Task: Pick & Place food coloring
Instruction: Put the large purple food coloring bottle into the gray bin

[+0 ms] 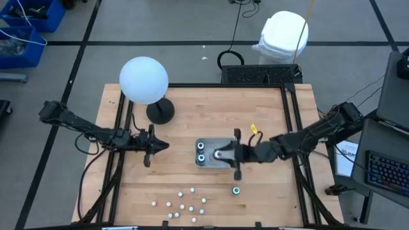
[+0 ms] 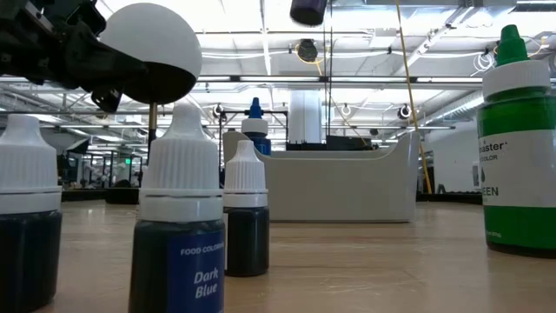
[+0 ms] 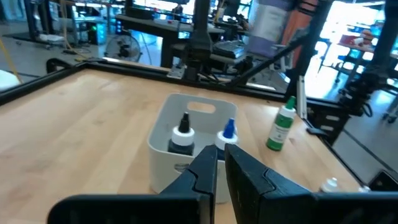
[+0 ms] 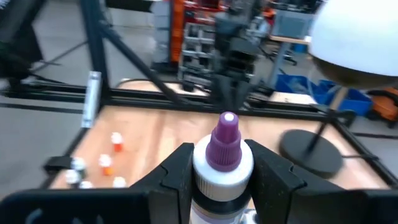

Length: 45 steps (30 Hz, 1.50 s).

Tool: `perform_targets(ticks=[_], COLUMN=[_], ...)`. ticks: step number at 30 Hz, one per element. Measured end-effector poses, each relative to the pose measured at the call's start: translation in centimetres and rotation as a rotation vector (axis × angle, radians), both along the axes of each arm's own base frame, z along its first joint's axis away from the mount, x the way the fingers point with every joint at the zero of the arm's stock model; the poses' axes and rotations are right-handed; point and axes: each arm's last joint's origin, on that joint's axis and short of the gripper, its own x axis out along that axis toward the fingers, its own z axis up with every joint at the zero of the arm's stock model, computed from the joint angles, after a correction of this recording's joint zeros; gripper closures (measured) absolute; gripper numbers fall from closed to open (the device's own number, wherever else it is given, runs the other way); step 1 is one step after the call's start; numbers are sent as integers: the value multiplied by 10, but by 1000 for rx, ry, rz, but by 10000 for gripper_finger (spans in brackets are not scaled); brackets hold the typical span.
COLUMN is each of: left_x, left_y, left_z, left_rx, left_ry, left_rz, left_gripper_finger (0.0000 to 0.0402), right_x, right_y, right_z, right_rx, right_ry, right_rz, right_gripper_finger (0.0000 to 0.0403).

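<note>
Right gripper (image 4: 217, 163) clamps a purple-capped food coloring bottle (image 4: 222, 155) above the tray (image 1: 214, 144) — left gripper (image 3: 219, 163) hovers beside it, fingers nearly closed, empty.

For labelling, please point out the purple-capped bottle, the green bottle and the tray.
purple-capped bottle (image 4: 225, 149), right wrist view, on its cap
green bottle (image 2: 516, 143), low view, on its label
tray (image 3: 163, 142), left wrist view, on its side wall

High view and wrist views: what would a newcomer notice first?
The right gripper stands out, its jaws clamped on a purple-capped bottle above the tray at mid-table. A big white globe lamp stands at the far left, and small bottles lie scattered along the near edge.
</note>
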Motion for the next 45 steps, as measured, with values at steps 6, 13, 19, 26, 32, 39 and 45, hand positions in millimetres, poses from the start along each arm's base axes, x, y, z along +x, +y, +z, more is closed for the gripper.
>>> perform_targets(ticks=[6,13,19,26,32,39,45], left_x=[-1,-1,-1,-1,-1,-1,-1], left_y=[-4,-4,-4,-4,-4,-3,-3], left_z=[0,0,0,0,0,0,2], left_rx=[9,30,36,36,40,45,57], left_ry=[-1,-3,-4,-4,-3,-6,-21], left_rz=[-24,-26,-26,-25,-25,-20,-17], left_gripper_finger=[364,364,364,364,364,364,364], right_x=[13,29,40,44,37,33,39], right_y=[-14,-19,-27,-36,-44,-53,-54], right_z=[-15,-35,-48,-66,-85,-96,-111], right_rx=[-36,-57,-37,-8,35,80,90], right_ry=[64,117,143,175,115,130,156], right_rz=[-55,-34,-77,-117,-140,-181,-191], right_gripper_finger=[290,289,291,287,292,290,292])
